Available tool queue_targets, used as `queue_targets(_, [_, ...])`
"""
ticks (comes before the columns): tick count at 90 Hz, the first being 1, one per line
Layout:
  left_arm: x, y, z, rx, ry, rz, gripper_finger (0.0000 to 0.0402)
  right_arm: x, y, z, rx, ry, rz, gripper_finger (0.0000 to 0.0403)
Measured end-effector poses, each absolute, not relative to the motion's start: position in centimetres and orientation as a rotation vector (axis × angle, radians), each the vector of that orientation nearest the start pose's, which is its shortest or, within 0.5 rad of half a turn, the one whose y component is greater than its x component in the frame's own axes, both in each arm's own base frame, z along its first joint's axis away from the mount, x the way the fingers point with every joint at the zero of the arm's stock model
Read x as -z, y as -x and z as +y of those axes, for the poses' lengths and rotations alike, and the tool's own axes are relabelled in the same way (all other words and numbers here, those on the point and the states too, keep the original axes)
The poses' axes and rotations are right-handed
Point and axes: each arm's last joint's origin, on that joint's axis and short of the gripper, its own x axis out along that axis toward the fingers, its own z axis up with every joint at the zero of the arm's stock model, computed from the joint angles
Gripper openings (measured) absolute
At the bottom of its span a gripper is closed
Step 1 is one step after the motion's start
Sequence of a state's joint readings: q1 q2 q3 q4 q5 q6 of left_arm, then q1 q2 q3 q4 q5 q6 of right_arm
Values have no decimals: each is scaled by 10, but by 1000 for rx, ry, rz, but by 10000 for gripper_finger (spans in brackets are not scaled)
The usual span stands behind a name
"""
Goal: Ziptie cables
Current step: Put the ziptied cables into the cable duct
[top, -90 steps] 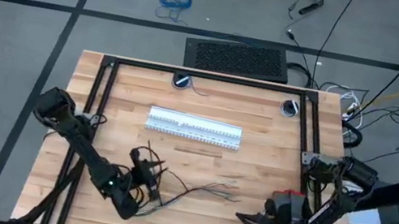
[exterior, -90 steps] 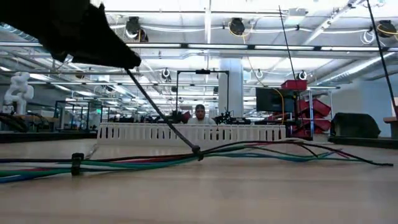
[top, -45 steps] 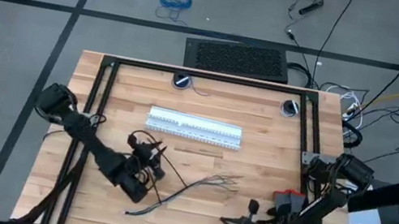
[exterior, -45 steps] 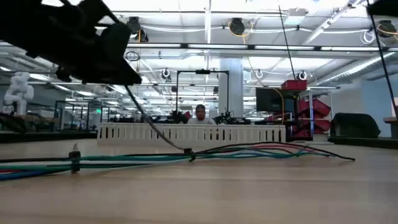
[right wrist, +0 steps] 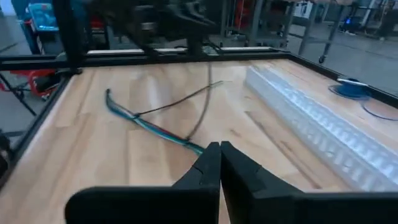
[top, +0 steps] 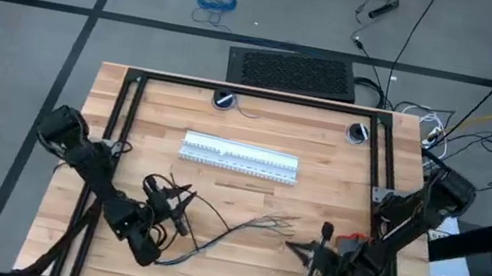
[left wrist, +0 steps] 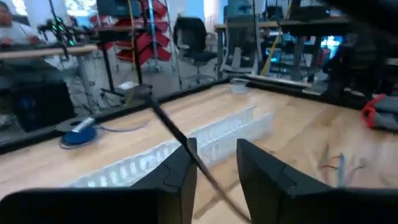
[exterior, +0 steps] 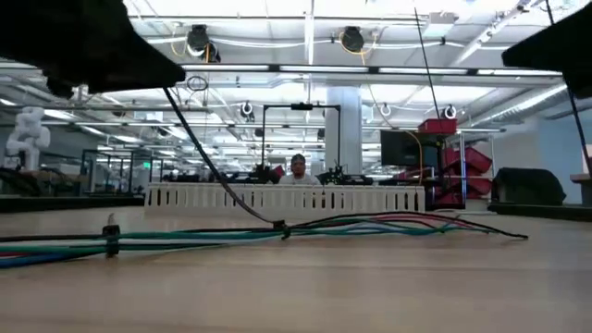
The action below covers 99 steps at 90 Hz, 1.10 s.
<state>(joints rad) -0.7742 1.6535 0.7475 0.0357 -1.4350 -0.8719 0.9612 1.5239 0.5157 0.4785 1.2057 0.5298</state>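
Cables [top: 239, 233] lie across the near middle of the wooden table [top: 323, 162], a thin bundle running from near our left gripper [top: 175, 209] out to a fanned, loose end toward the right. In the low view we see the bundle flat on the wood, with coloured strands of teal, red and blue, and two small dark ties around it: one [exterior: 112, 237] toward the left, another [exterior: 284, 228] near the middle.

A ziptie [exterior: 217, 180], dark and thin, rises from that middle tie up into our left gripper, which hangs above the table on the near left. In the left wrist view the strip [left wrist: 180, 137] passes between the two fingers [left wrist: 177, 171]; the fingers stand a little apart, and we cannot tell whether they actually pinch it.

Our right gripper [top: 314, 257] sits over the near right of the table, just beside the fanned end of the bundle. Its wrist view shows the two fingertips [right wrist: 219, 155] pressed together with nothing between them, pointing along the table toward the bundle.

White slotted strips [top: 239, 157] lie farther back, in the middle of the table, well apart from the bundle. Beyond the table in the low view, a person [exterior: 297, 168] sits in the room behind.
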Motion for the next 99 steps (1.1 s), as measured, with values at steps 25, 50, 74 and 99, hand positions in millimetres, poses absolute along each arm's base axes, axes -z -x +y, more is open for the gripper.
queue_targets(25, [-197, -254, -212, -197, -53, 27, 111, -177, -164, 200, 221, -60, 81, 0])
queue_targets(50, [-183, -274, -161, -88, 4, -23, 111, -174, -164, 198, 269, -17, 90, 0])
queue_targets(74, [-163, -264, -140, -158, 58, 9, 111, -158, -193, 180, 113, -190, 244, 0])
queue_targets(99, [-133, -233, -165, -445, -43, 208, 111, -156, -233, 145, 72, -165, 309, 40])
